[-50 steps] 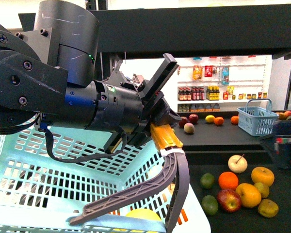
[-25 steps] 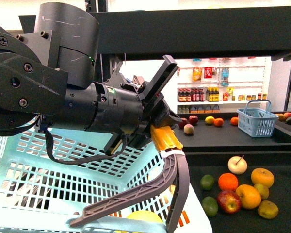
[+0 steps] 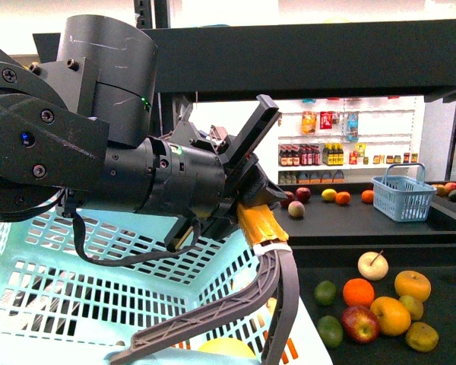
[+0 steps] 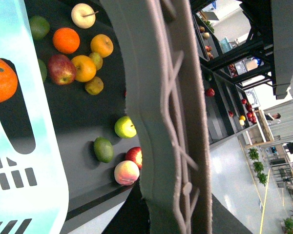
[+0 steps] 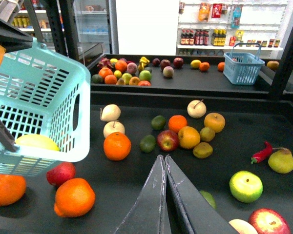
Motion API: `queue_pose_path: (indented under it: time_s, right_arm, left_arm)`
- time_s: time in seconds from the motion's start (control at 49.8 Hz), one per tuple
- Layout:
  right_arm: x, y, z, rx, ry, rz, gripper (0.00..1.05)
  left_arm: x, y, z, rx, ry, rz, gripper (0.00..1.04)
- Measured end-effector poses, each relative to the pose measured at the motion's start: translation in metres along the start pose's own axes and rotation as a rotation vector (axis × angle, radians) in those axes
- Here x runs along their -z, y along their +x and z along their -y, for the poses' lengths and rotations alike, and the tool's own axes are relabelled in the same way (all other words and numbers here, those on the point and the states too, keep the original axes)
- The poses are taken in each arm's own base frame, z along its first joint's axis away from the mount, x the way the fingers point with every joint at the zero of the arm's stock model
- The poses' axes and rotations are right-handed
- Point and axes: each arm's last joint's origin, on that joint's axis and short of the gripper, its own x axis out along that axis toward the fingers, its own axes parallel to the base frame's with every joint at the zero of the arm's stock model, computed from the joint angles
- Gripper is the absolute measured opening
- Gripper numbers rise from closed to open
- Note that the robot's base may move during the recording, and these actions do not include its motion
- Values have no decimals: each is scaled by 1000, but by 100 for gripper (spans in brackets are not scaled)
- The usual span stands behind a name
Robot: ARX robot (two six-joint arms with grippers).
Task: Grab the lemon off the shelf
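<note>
My left gripper point(image 3: 267, 233) is shut on the basket's grey handle point(image 3: 213, 312), which fills the left wrist view point(image 4: 161, 122). The light teal basket point(image 5: 36, 97) hangs over the left part of the black shelf point(image 5: 224, 146). A pale yellow lemon point(image 5: 36, 142) lies inside it at the bottom, and its top shows behind the handle in the front view point(image 3: 226, 348). Over the shelf's tray my right gripper point(image 5: 162, 158) is shut with nothing in it, its fingers pressed together. It is out of the front view.
Loose fruit lies on the tray: oranges point(image 5: 117, 146), a red apple point(image 5: 167, 140), limes point(image 5: 147, 143), a green apple point(image 5: 245, 185), a red chili point(image 5: 263, 152). A small blue basket point(image 5: 242, 67) stands on the far tray. White shelves of bottles point(image 5: 224, 34) stand behind.
A dark part at the right edge of the front view a second ago has gone out of sight. The scene has slid slightly down in the picture. The left gripper holds the handle as before.
</note>
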Motion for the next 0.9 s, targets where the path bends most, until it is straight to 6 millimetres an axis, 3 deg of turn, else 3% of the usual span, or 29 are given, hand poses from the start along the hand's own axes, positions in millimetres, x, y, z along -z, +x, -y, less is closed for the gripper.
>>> queue_pose_path:
  time_s: [0.141,0.462,0.642,0.763,0.903]
  right_arm:
    - [0,0,0,0,-1,0,4]
    - [0,0,0,0,0,0,70]
    - [0,0,0,0,1,0,98]
    - [0,0,0,0,2,0,97]
    - [0,0,0,0,2,0,97]
  left_arm:
    - [0,0,0,-2,0,2,8]
    - [0,0,0,-2,0,2,8]
    - [-10,-3,3,13,22,202,8]
    - [-21,-9,2,5,19,299,8]
    - [-38,-24,-12,-43,-107,505,8]
